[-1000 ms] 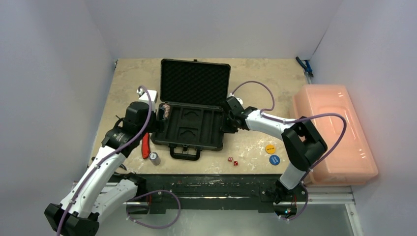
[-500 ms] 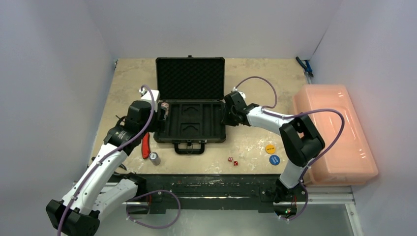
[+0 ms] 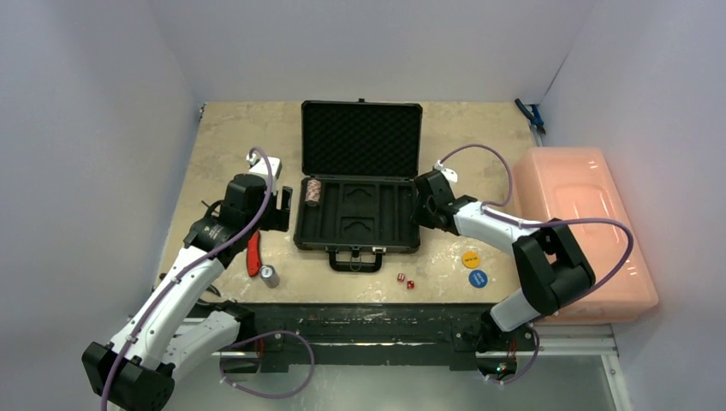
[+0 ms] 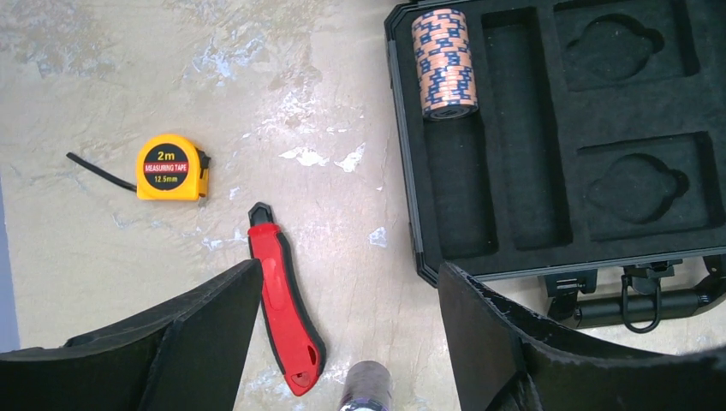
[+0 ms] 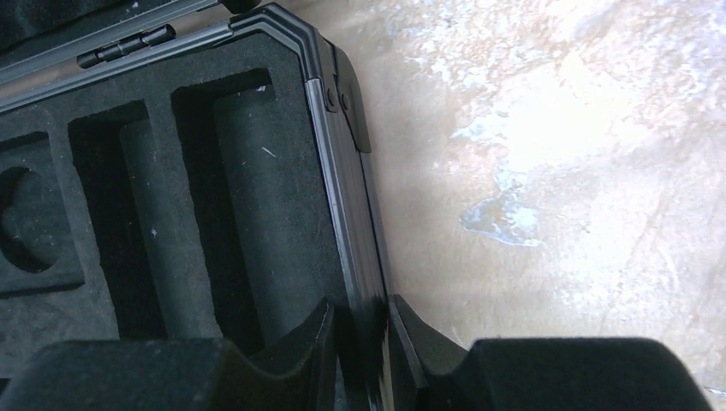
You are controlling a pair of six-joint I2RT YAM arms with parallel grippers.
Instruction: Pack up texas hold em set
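The black briefcase [image 3: 360, 235] lies open at the table's middle, lid upright, foam tray showing. One chip stack [image 3: 313, 191] lies in the tray's left slot, also seen in the left wrist view [image 4: 443, 62]. My left gripper [image 3: 282, 199] is open and empty, just left of the case [image 4: 409, 171]. My right gripper [image 3: 424, 210] is shut on the case's right wall [image 5: 338, 171]. A second chip stack [image 3: 269, 276] stands on the table front left. A yellow disc [image 3: 471, 258], a blue disc [image 3: 478, 278] and two red dice [image 3: 405, 280] lie front right.
A red-handled knife [image 3: 253, 254] lies left of the case, between my left fingers in the wrist view [image 4: 282, 300]. A yellow tape measure [image 4: 171, 167] lies further left. A large pink bin [image 3: 582, 231] fills the right edge. A blue clamp [image 3: 529, 113] sits back right.
The briefcase has slid to the right with my right gripper on its wall. My left gripper has stayed open, and the chip stack still lies in the tray's left slot.
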